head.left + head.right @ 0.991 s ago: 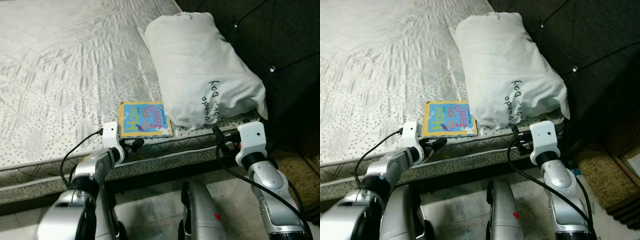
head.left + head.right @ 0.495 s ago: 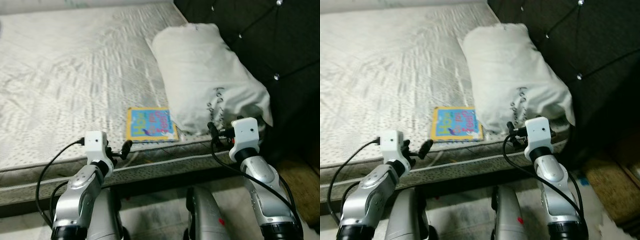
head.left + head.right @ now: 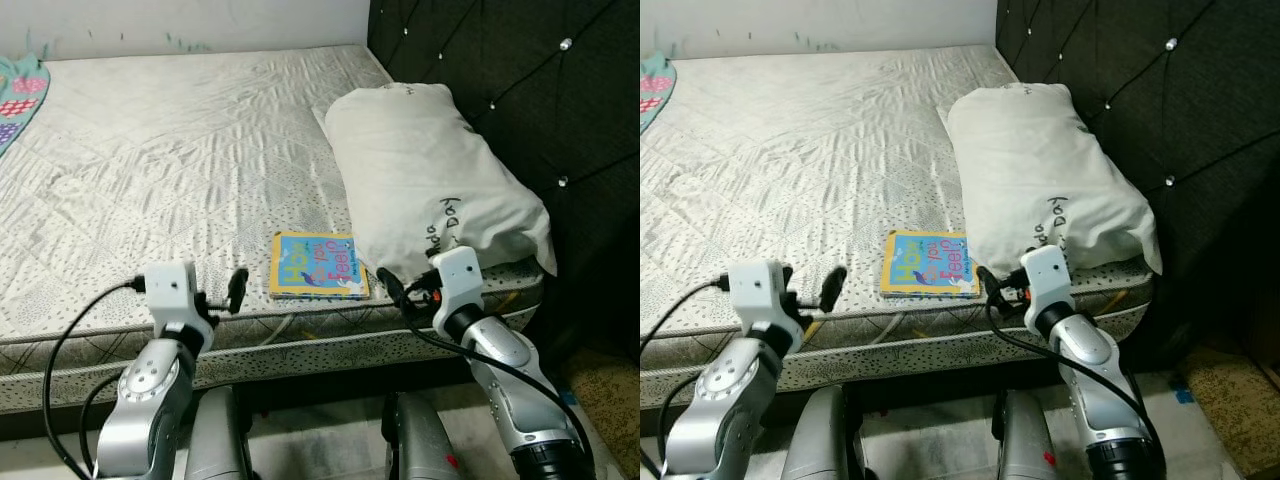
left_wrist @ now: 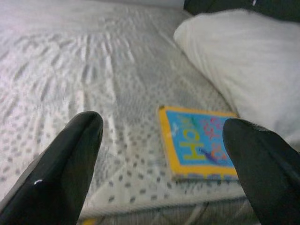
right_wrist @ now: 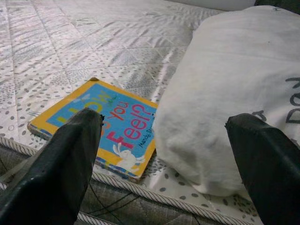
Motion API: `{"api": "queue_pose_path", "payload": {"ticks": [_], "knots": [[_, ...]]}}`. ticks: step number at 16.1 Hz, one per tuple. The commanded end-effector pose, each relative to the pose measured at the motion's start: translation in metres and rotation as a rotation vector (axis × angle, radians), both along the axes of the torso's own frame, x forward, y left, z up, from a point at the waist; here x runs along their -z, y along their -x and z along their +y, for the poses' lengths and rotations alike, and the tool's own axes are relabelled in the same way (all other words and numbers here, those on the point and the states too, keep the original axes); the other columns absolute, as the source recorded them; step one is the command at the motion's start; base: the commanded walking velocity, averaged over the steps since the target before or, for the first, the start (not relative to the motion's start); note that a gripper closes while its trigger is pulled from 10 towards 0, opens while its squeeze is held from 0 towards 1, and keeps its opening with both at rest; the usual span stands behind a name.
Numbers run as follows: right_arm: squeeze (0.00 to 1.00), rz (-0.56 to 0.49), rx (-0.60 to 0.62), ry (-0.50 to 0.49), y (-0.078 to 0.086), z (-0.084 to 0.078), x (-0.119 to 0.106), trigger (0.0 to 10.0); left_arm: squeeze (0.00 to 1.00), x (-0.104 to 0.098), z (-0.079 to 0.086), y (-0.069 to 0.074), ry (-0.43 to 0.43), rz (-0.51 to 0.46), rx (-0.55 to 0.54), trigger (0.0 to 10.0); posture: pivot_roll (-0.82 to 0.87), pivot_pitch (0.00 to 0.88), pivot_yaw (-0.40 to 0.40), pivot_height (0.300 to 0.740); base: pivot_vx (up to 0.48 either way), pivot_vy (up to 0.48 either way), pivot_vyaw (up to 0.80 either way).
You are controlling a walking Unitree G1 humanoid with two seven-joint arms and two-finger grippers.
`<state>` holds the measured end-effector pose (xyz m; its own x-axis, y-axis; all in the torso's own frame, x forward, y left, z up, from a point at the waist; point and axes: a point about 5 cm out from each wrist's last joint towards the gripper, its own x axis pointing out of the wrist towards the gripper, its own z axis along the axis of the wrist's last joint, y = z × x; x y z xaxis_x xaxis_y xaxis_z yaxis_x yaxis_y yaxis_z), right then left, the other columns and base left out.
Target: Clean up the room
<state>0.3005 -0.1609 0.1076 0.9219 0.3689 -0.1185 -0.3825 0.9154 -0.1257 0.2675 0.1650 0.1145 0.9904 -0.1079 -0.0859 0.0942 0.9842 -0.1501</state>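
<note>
A bare quilted mattress (image 3: 180,160) takes up most of the head views; more of it and the white wall behind it are in frame than a second ago, the camera having drawn back and lifted, so the shift is of view and not of objects. A dark tufted headboard (image 3: 500,80) stands along the robot's right side of the bed. A white pillow (image 3: 430,180) with handwritten lettering lies against the headboard; its near end reaches the mattress edge. A blue and yellow picture book (image 3: 317,265) lies flat on the mattress near the front edge, just beside the pillow's near corner, placed as in the earlier frames. A patterned cloth (image 3: 18,100) shows at the far left corner. The left gripper (image 3: 232,292) is held out level at the mattress edge, left of the book and apart from it, fingers (image 4: 61,173) spread wide and empty. The right gripper (image 3: 398,292) sits at the edge below the pillow, just right of the book; its fingers (image 5: 65,168) stand parted, grasping nothing.
</note>
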Motion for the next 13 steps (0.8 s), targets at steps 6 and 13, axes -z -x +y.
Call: {"api": "queue_pose_path", "payload": {"ticks": [6, 13], "knots": [[0.0, -0.092, 0.186, -0.179, -0.019, -0.006, -0.025, 10.0, 0.0, -0.002, -0.003, 0.001, -0.004, -0.032, -0.043, 10.0, -0.05, 0.0, 0.023, 0.55, 0.0, 0.0, 0.0], [0.0, -0.118, 0.229, -0.238, -0.03, 0.002, -0.033, 10.0, 0.0, -0.003, -0.003, 0.004, -0.002, -0.039, -0.05, 10.0, -0.04, 0.0, 0.039, 0.558, 0.0, 0.0, -0.42]]}}
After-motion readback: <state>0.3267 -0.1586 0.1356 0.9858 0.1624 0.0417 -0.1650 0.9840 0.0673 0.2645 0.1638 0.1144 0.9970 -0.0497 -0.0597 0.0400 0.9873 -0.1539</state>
